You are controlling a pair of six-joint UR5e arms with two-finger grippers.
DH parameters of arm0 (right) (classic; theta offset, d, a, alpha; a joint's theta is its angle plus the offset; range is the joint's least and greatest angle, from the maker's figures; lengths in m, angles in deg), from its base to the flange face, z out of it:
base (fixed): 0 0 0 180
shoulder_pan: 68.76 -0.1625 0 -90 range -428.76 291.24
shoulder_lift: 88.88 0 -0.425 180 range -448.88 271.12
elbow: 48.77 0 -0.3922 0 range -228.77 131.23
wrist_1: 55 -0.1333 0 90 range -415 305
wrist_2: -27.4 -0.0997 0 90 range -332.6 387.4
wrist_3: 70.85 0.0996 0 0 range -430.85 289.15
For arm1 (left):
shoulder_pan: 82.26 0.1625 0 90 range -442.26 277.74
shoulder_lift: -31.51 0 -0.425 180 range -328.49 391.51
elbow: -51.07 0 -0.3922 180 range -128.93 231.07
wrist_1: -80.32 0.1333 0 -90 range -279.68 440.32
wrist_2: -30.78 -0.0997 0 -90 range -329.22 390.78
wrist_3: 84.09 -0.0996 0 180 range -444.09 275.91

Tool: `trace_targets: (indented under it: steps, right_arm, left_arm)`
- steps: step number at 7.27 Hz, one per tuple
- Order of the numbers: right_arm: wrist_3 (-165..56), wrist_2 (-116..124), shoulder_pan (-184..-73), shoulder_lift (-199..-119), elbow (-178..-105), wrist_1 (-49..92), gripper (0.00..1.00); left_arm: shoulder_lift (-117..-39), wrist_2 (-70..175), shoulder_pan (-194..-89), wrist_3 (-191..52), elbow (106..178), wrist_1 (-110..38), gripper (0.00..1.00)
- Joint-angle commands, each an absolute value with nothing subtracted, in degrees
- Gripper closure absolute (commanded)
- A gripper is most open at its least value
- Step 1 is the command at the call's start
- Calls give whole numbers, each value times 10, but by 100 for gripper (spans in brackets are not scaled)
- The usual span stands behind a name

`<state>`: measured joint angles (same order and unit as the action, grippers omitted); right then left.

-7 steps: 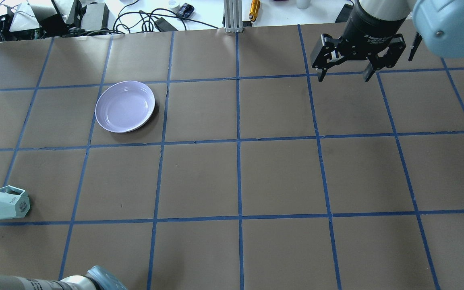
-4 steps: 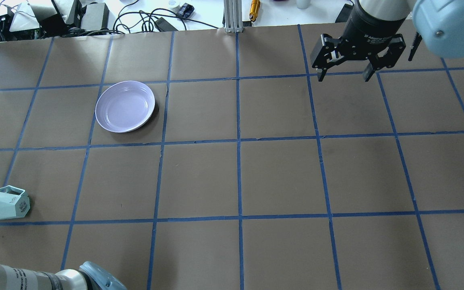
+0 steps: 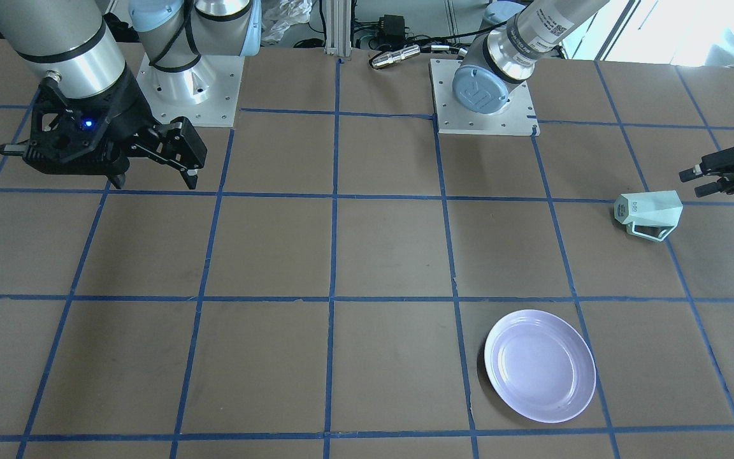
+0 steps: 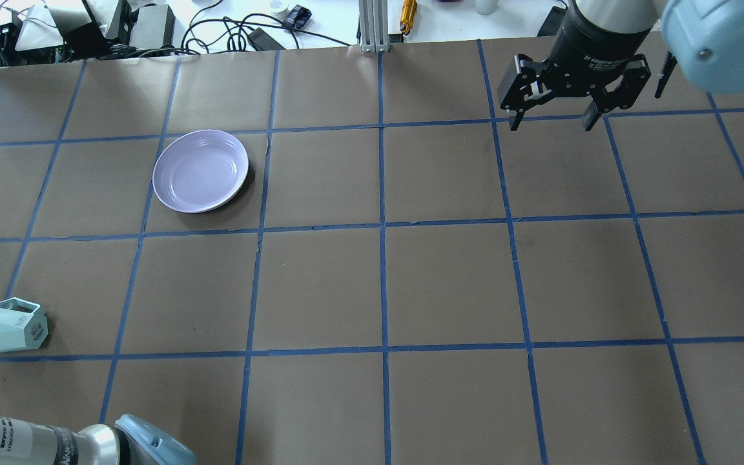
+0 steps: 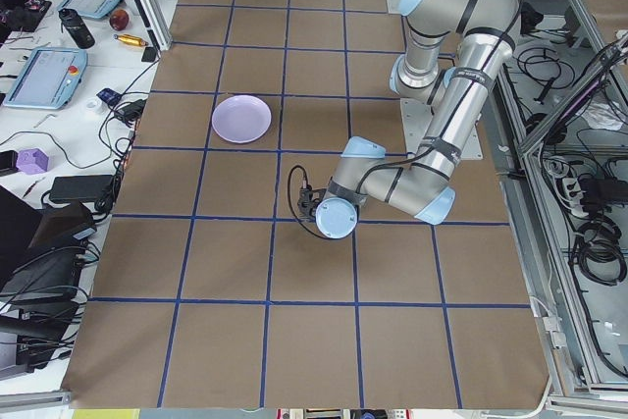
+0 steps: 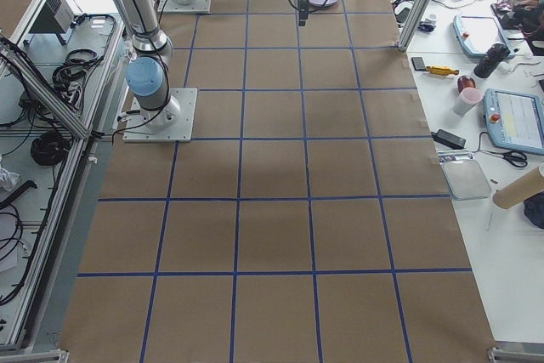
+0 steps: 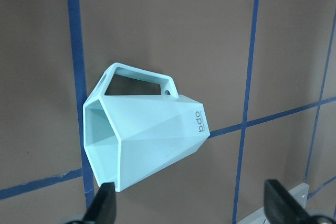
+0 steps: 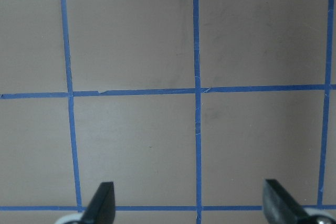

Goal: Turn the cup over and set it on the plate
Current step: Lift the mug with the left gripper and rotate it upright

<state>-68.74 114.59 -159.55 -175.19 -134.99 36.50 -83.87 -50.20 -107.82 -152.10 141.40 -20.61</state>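
The pale mint cup (image 4: pixel 4 326) lies on its side near the table's left edge, handle on its far side. It also shows in the front view (image 3: pixel 648 213) and fills the left wrist view (image 7: pixel 147 140), mouth to that view's left. My left gripper (image 3: pixel 698 180) is open and empty, just beside the cup and apart from it; its fingertips (image 7: pixel 105 205) show below the cup. The lavender plate (image 4: pixel 201 170) sits empty, farther out on the left half. My right gripper (image 4: pixel 553 119) is open and empty over the far right of the table (image 8: pixel 189 208).
The table is brown paper with a blue tape grid. An aluminium post (image 4: pixel 372 26), a yellow tool (image 4: pixel 408 13) and cables lie beyond the far edge. The arms' base plates (image 3: pixel 482 95) stand at the near edge.
My left arm's elbow at the overhead view's bottom left has shifted slightly left, showing more of the arm. The cup, plate and right gripper have not moved.
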Motion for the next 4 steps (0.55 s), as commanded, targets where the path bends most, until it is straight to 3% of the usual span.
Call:
trace_targets:
  steps: [1, 4]
  right_arm:
    - [-687, 1146, -1596, -1752, -1350, 365, 0]
    - [-687, 1146, -1596, -1752, -1350, 365, 0]
  left_arm:
    - [-874, -496, -1061, -1560, 1404, -241, 0]
    - [-914, -495, -1058, -1603, 1387, -278, 0]
